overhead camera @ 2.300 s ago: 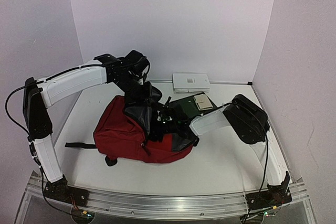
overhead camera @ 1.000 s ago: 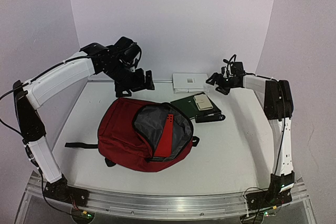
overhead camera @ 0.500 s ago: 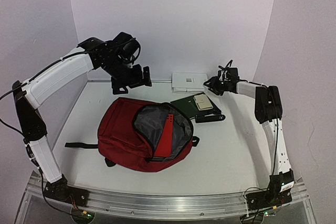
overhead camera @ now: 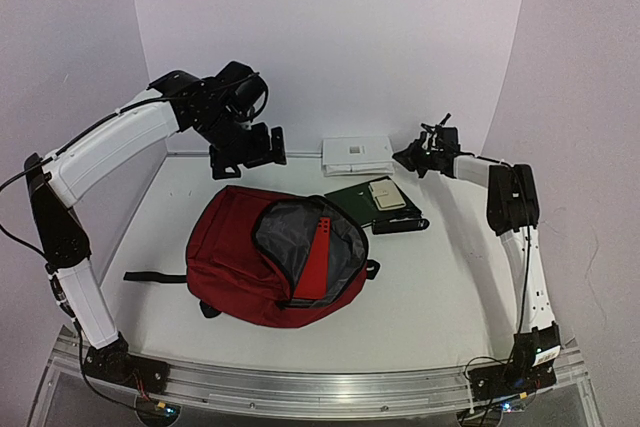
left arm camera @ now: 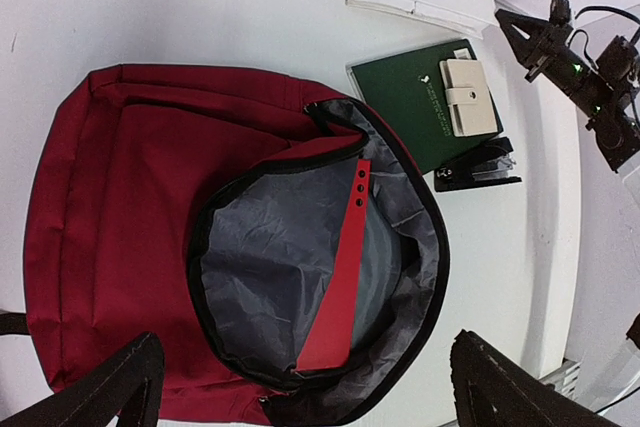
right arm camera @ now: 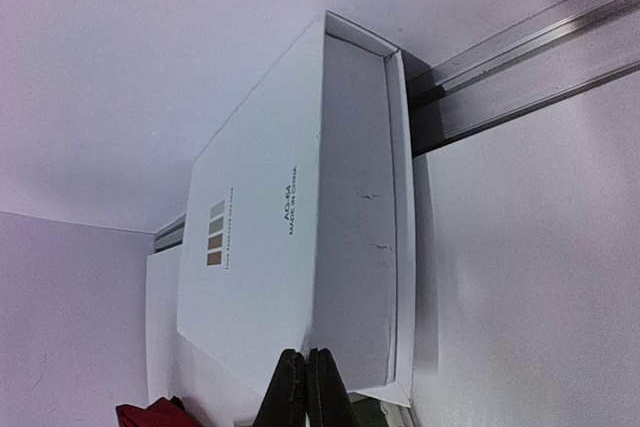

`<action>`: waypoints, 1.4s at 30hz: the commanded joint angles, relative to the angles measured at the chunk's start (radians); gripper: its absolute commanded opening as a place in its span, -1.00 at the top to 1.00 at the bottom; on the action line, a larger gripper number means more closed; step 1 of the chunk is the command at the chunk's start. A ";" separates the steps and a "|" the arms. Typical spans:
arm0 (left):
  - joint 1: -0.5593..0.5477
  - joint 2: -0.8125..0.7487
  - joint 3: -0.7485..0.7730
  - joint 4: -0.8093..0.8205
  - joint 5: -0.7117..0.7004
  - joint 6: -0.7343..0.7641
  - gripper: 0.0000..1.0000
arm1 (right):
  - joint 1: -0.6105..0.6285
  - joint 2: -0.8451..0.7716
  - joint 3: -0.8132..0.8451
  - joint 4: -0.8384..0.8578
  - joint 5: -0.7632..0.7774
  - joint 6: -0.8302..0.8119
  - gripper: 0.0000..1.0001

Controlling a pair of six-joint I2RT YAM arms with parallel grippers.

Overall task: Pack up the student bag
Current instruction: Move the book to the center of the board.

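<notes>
Red student bag (overhead camera: 232,252) unzipped beneath spread left gripper (overhead camera: 247,148), right gripper (overhead camera: 404,158) closed beside white box (overhead camera: 357,155)

right gripper (overhead camera: 408,158): gone out of the student bag (overhead camera: 225,247), now pinched together behind its far-right side | left gripper (overhead camera: 248,159): raised off the bag, behind it | white box (overhead camera: 357,155): slid slightly left

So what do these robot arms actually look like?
The left arm and right arm both have smooth white shells between chunky black joints. Each ends in a black two-fingered claw, the left claw and the right claw alike. A thin black cable loops beside the left arm.
</notes>
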 commanded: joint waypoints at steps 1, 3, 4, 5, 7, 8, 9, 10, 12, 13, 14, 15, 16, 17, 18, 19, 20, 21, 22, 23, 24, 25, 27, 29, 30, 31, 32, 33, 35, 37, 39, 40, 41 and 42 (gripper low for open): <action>0.008 -0.001 0.059 -0.017 -0.034 0.014 -0.99 | -0.028 -0.149 -0.005 0.114 -0.086 0.123 1.00; 0.010 -0.001 0.059 -0.008 -0.033 0.015 -0.99 | -0.035 -0.185 -0.035 0.131 -0.100 0.159 1.00; 0.011 -0.001 0.059 -0.003 -0.032 0.015 -0.99 | -0.038 -0.202 -0.051 0.139 -0.108 0.178 1.00; 0.011 -0.001 0.058 0.002 -0.030 0.017 -0.99 | -0.042 -0.216 -0.069 0.147 -0.117 0.199 1.00; 0.012 0.002 0.060 0.010 -0.028 0.018 -0.99 | -0.047 -0.259 -0.122 0.155 -0.140 0.231 1.00; 0.011 0.003 0.062 0.012 -0.026 0.020 -0.99 | -0.049 -0.287 -0.155 0.158 -0.149 0.238 1.00; 0.012 0.004 0.064 0.013 -0.024 0.021 -0.99 | -0.048 -0.318 -0.192 0.161 -0.155 0.239 1.00; 0.012 0.005 0.064 0.014 -0.024 0.023 -1.00 | -0.050 -0.349 -0.232 0.162 -0.159 0.241 1.00; 0.011 0.003 0.063 0.015 -0.021 0.024 -0.99 | -0.051 -0.434 -0.342 0.164 -0.168 0.249 1.00; 0.011 0.001 0.061 0.016 -0.020 0.026 -0.99 | -0.053 -0.472 -0.394 0.164 -0.173 0.254 1.00; 0.012 -0.002 0.058 0.019 -0.017 0.027 -0.99 | -0.055 -0.515 -0.456 0.164 -0.179 0.263 1.00; 0.012 -0.005 0.055 0.022 -0.015 0.027 -0.99 | -0.057 -0.563 -0.525 0.164 -0.187 0.274 1.00; 0.012 -0.009 0.052 0.024 -0.015 0.027 -0.99 | -0.058 -0.609 -0.583 0.164 -0.195 0.277 1.00; 0.012 -0.015 0.044 0.030 -0.013 0.028 -0.99 | -0.059 -0.654 -0.648 0.164 -0.200 0.279 1.00; 0.012 -0.023 0.036 0.037 -0.013 0.027 -0.99 | -0.061 -0.703 -0.715 0.163 -0.206 0.279 1.00; 0.011 -0.028 0.027 0.042 -0.012 0.025 -0.99 | -0.061 -0.746 -0.768 0.160 -0.212 0.279 1.00; 0.012 -0.036 0.018 0.051 -0.012 0.026 -0.99 | -0.063 -0.797 -0.834 0.156 -0.218 0.275 1.00; 0.012 -0.042 0.011 0.057 -0.008 0.027 -0.99 | -0.063 -0.839 -0.888 0.148 -0.222 0.265 1.00; 0.011 -0.047 0.002 0.060 -0.006 0.027 -0.99 | -0.063 -0.875 -0.935 0.126 -0.223 0.251 1.00; 0.011 -0.051 -0.004 0.063 -0.002 0.028 -0.99 | -0.062 -0.915 -0.984 0.103 -0.225 0.227 1.00; 0.011 -0.053 -0.011 0.066 0.002 0.029 -0.99 | -0.063 -0.942 -1.022 0.064 -0.227 0.189 1.00; 0.011 -0.056 -0.017 0.068 0.005 0.029 -0.99 | -0.063 -0.968 -1.057 0.025 -0.230 0.154 1.00; 0.011 -0.062 -0.029 0.070 0.012 0.027 -0.99 | -0.064 -1.017 -1.122 -0.057 -0.237 0.076 1.00; 0.011 -0.072 -0.041 0.079 0.021 0.024 -0.99 | -0.064 -1.060 -1.181 -0.151 -0.235 -0.016 1.00; 0.010 -0.077 -0.048 0.081 0.022 0.022 -0.99 | -0.064 -1.078 -1.203 -0.196 -0.228 -0.068 1.00; 0.010 -0.083 -0.055 0.084 0.023 0.019 -0.99 | -0.064 -1.094 -1.222 -0.238 -0.220 -0.121 1.00; 0.011 -0.088 -0.065 0.089 0.024 0.017 -0.99 | -0.064 -1.106 -1.239 -0.275 -0.209 -0.171 1.00; 0.010 -0.095 -0.075 0.096 0.029 0.016 -0.99 | -0.063 -1.114 -1.260 -0.298 -0.205 -0.202 1.00; 0.010 -0.105 -0.094 0.107 0.042 0.020 -0.99 | -0.063 -1.114 -1.295 -0.326 -0.206 -0.251 0.92; 0.010 -0.108 -0.100 0.100 0.050 0.027 -0.99 | -0.064 -1.101 -1.306 -0.382 -0.208 -0.314 0.38; 0.010 -0.106 -0.098 0.088 0.051 0.038 -0.99 | -0.063 -1.099 -1.287 -0.474 -0.179 -0.414 -0.04; 0.010 -0.106 -0.097 0.083 0.050 0.044 -0.99 | -0.063 -1.102 -1.262 -0.534 -0.155 -0.483 -0.24; 0.009 -0.108 -0.095 0.079 0.048 0.051 -1.00 | -0.065 -1.106 -1.237 -0.610 -0.118 -0.549 -0.37; 0.010 -0.110 -0.095 0.082 0.047 0.054 -0.99 | -0.068 -1.107 -1.187 -0.680 -0.082 -0.631 -0.55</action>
